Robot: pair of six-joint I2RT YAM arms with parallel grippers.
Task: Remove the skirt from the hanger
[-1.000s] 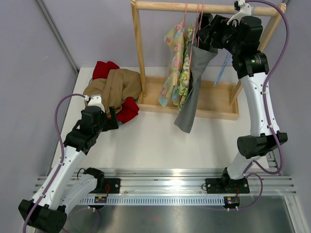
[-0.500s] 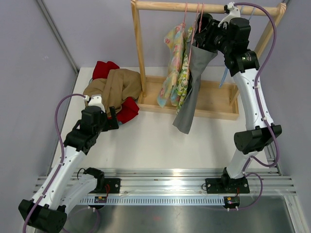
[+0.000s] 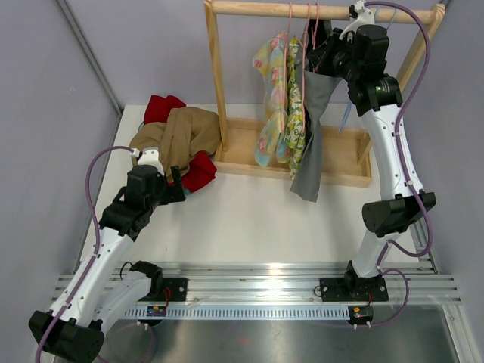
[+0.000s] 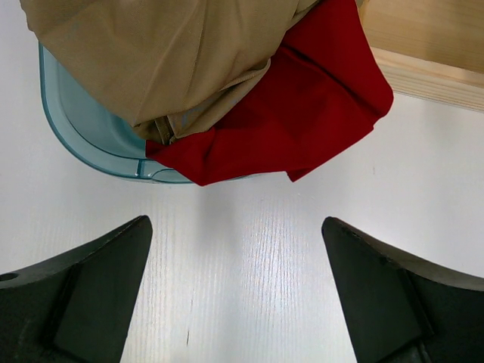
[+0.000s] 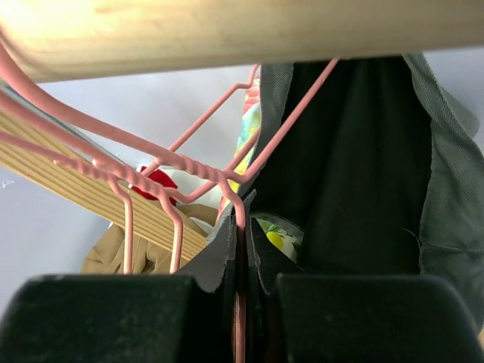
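A grey skirt (image 3: 310, 162) hangs from a pink wire hanger (image 3: 305, 41) on the wooden rail (image 3: 302, 10). My right gripper (image 3: 321, 54) is up at the hanger's neck. In the right wrist view its jaws (image 5: 240, 291) are shut on the pink hanger wire (image 5: 240, 227), with the skirt's grey waist edge (image 5: 446, 189) hanging behind the pads. The rail (image 5: 227, 30) runs just above. My left gripper (image 4: 235, 227) hovers open over bare white table, near the clothes pile, and holds nothing.
A floral garment (image 3: 276, 113) hangs on a second pink hanger just left of the skirt. The wooden rack's post (image 3: 215, 76) and base tray (image 3: 340, 155) frame them. Tan (image 4: 151, 53) and red (image 4: 318, 98) clothes lie heaped in a clear bluish tub (image 4: 76, 121).
My right gripper closed onto the hanger wire. The skirt and the floral garment swung to the right along the rail. The left arm stayed still.
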